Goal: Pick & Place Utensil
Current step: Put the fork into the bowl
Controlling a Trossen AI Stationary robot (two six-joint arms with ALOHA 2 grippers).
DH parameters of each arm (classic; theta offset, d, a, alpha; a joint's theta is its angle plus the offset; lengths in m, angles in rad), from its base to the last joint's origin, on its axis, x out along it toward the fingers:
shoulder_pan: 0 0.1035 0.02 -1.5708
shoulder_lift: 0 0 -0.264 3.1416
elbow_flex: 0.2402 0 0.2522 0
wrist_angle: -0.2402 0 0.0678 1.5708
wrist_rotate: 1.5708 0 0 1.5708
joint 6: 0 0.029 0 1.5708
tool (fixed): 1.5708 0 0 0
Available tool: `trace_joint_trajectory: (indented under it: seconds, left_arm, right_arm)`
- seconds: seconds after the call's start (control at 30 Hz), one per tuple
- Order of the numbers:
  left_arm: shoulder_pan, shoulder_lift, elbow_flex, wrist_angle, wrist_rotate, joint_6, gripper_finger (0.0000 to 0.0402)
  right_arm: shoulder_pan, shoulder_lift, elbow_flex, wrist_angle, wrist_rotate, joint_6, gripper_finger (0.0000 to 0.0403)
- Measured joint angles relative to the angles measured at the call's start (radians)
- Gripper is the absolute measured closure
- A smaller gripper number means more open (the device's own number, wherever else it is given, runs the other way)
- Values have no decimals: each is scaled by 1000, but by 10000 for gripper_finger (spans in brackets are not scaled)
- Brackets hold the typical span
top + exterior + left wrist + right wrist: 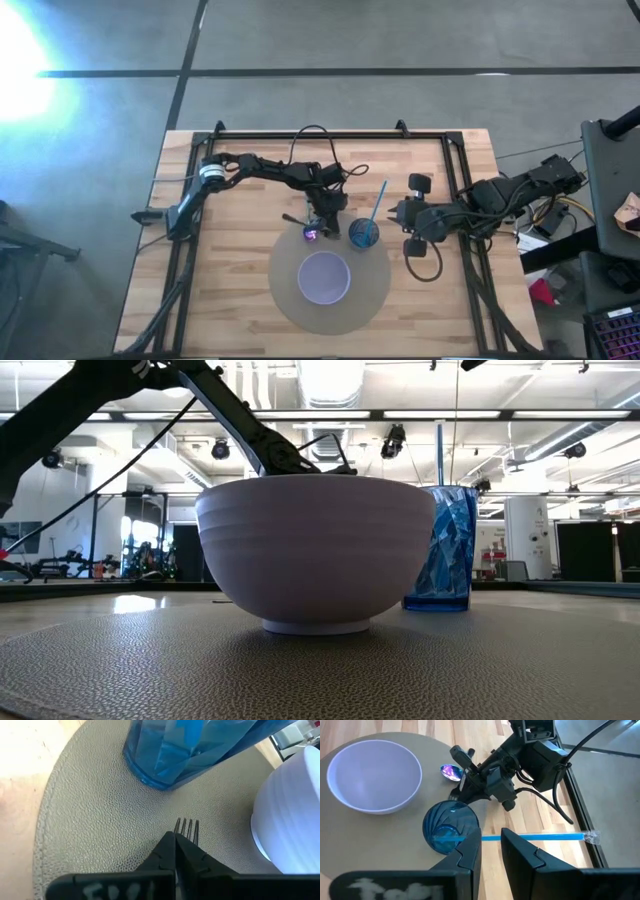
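On the grey mat [290, 300], between bowl [324, 277] and blue cup [364, 235], I see my left gripper [175, 851] clamped tight on the fork [188, 829] — right gripper [490, 851] waits partly open beside the cup.

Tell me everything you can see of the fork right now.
The fork looks like shiny metal; four tines show past the left gripper, whose fingers are shut on it. The tines point over the grey mat, toward the gap between the blue cup and the white bowl, touching neither. The handle is hidden behind the fingers in the left wrist view. Whether the tines rest on the mat or hang just above it cannot be told.
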Motion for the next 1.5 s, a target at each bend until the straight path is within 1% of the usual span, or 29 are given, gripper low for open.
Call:
trace_joint_trajectory:
  seconds: [0.3,0.5,0.73,0.9,1.03,1.17,1.37,1.5]
  left_arm:
    - [2,-1,0,-82,-14,14,401]
    - [2,-12,0,-155,-27,54,401]
    - [4,-45,7,-265,-115,110,401]
    - [10,-48,7,-357,-144,141,401]
    - [12,-50,5,-378,-173,143,401]
    - [15,-50,6,-411,-178,159,401]
    - [15,-50,6,-512,-185,191,401]
    - [15,-50,6,-517,-187,191,401]
  right_arm:
    - [0,0,0,-1,0,2,335]
    - [0,0,0,-1,0,2,335]
    - [0,0,0,-4,0,2,335]
    - [0,0,0,-4,0,2,335]
    - [0,0,0,-4,0,2,335]
    - [0,0,0,-3,0,3,335]
    - [0,0,0,-3,0,3,335]
    - [0,0,0,-3,0,3,335]
